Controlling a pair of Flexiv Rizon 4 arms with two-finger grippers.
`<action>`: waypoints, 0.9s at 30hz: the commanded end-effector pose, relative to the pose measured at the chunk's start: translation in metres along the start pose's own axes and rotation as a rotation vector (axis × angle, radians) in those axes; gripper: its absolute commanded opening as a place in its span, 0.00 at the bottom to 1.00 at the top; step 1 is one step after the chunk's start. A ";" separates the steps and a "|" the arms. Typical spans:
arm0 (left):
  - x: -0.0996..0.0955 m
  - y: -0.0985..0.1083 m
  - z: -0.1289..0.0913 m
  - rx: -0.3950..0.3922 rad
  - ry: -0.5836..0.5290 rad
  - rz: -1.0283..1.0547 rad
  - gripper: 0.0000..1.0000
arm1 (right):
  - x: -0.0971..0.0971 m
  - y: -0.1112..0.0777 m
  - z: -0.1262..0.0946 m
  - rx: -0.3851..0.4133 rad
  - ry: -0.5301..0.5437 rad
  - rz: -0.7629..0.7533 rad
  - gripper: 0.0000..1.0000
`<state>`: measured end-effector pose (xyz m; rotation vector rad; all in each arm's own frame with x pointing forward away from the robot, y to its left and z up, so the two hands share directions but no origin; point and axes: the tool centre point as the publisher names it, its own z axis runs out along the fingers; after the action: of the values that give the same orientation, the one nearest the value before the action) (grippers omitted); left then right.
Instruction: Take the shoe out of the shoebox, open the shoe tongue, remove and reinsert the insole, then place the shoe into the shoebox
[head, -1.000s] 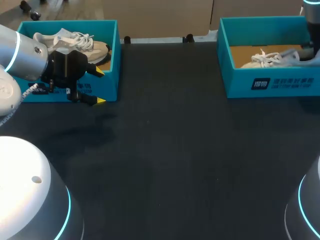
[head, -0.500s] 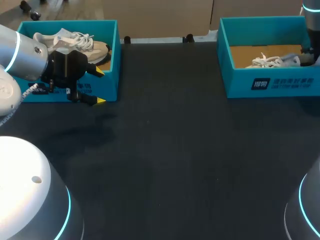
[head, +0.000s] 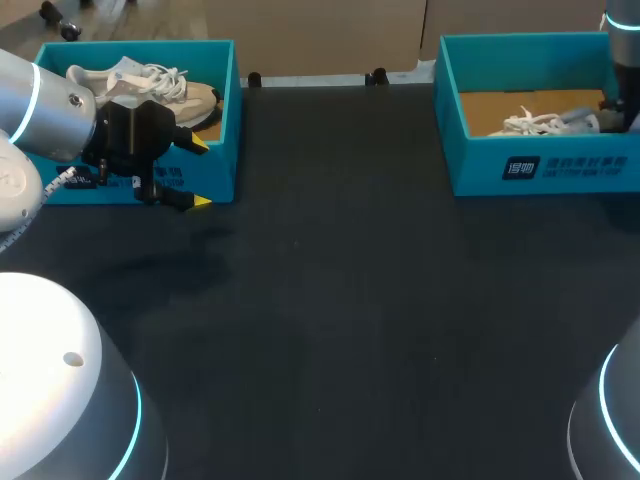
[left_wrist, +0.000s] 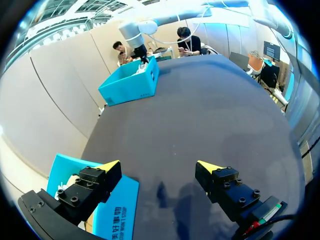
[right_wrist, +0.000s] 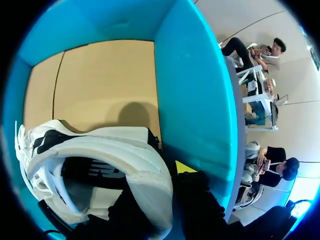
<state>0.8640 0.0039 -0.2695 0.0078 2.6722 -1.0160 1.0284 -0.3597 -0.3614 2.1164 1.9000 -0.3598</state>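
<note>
A white shoe (head: 540, 123) with loose laces lies in the right blue shoebox (head: 540, 168). My right gripper (head: 612, 118) reaches into that box from the right edge. In the right wrist view my right gripper (right_wrist: 159, 176) is shut on the white shoe's (right_wrist: 100, 160) heel collar, one yellow tip outside it against the box wall (right_wrist: 192, 90). A beige shoe (head: 150, 85) lies in the left shoebox (head: 225, 110). My left gripper (head: 199, 173) hangs open at that box's front right corner, holding nothing. From the left wrist, its gripper (left_wrist: 160, 167) spans the box corner (left_wrist: 117, 212).
Black table (head: 350, 300) stretches between the two boxes. The right box's cardboard floor (right_wrist: 95, 80) shows ahead of the shoe. Far across the table in the left wrist view stands the right shoebox (left_wrist: 131, 86) with my right arm (left_wrist: 134, 35) over it.
The white shoe's heel end has sunk lower in the right box and shifted slightly, held by my right gripper. My left arm has not moved.
</note>
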 end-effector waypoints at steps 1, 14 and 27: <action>0.000 0.000 -0.001 -0.003 0.001 0.000 1.00 | 0.006 0.001 0.000 0.009 0.003 -0.001 0.00; 0.000 0.000 -0.001 -0.003 0.001 0.000 1.00 | 0.010 0.001 0.004 0.016 0.019 0.008 0.00; 0.000 0.000 -0.001 -0.003 0.001 0.000 1.00 | 0.004 0.001 -0.005 -0.003 0.020 0.007 0.41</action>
<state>0.8640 0.0039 -0.2695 0.0078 2.6722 -1.0160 1.0318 -0.3551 -0.3652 2.1376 1.9035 -0.3376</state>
